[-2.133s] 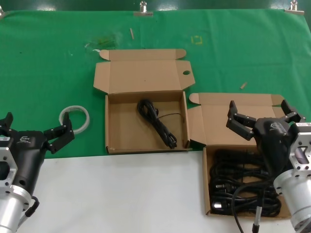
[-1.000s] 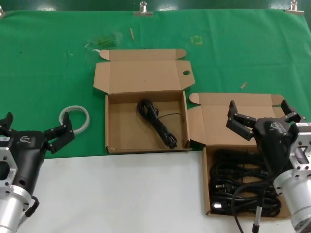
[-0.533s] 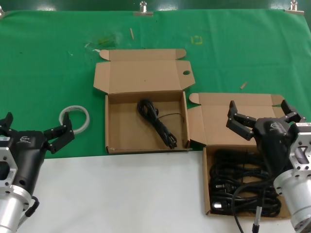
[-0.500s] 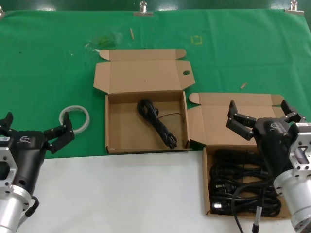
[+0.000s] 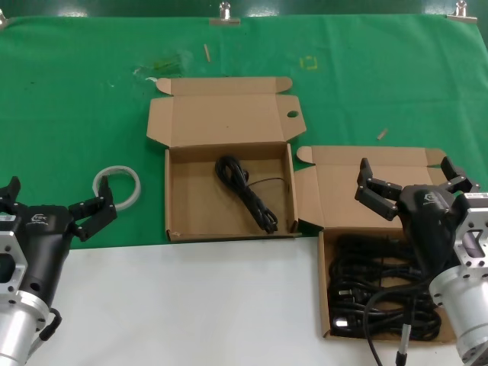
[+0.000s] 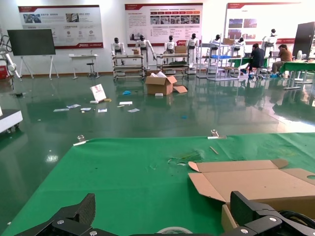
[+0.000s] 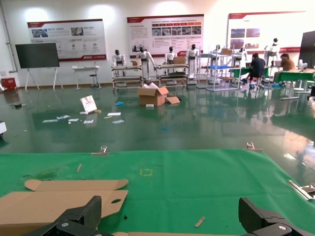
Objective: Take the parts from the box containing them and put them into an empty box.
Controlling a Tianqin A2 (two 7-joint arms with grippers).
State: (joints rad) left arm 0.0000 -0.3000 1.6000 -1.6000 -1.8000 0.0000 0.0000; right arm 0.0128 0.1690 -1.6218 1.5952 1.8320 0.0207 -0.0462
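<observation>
The right gripper (image 5: 412, 184), fingers spread and holding nothing, hangs over the shallow brown cardboard box (image 5: 326, 290) full of black coiled cables (image 5: 377, 282), directly below it. The left gripper (image 5: 53, 204), also spread, waits far from this box

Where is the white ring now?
In the head view the white ring lies on the green cloth on the robot's left, between the box with one cable and the open left gripper.
</observation>
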